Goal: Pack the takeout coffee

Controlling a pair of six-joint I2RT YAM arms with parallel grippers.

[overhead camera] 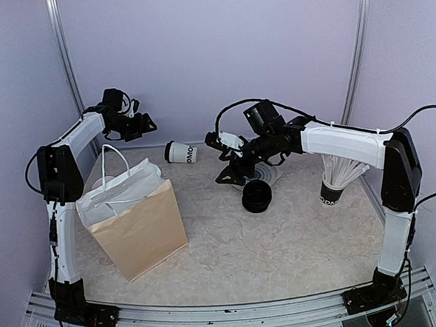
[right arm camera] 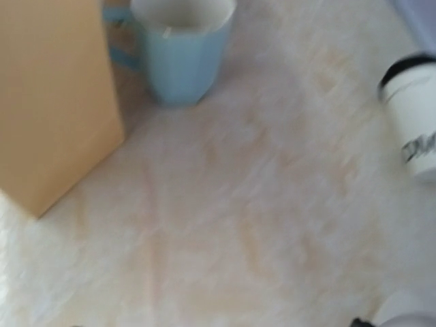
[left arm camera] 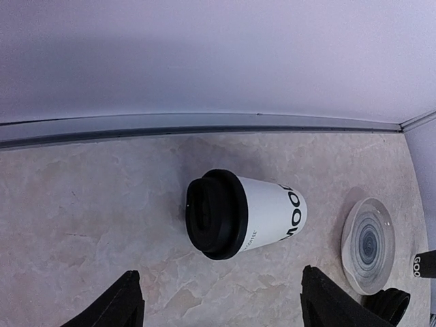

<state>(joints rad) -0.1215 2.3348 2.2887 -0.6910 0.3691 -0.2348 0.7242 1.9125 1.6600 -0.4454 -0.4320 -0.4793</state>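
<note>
The takeout coffee is a white paper cup with black lettering and a black lid, lying on its side near the back wall. In the left wrist view the takeout coffee lies with its lid pointing left. My left gripper hovers just left of the cup, open and empty. Its fingertips show wide apart at the bottom of the wrist view, short of the cup. My right gripper hangs just right of the cup, jaws spread and empty. In the blurred right wrist view the cup is at the right edge and the fingers barely show.
A brown paper bag with white lining and handles stands open at the front left. A light-blue mug stands beside the bag. A stack of black lids, a clear round disc and a black cup of white straws lie to the right.
</note>
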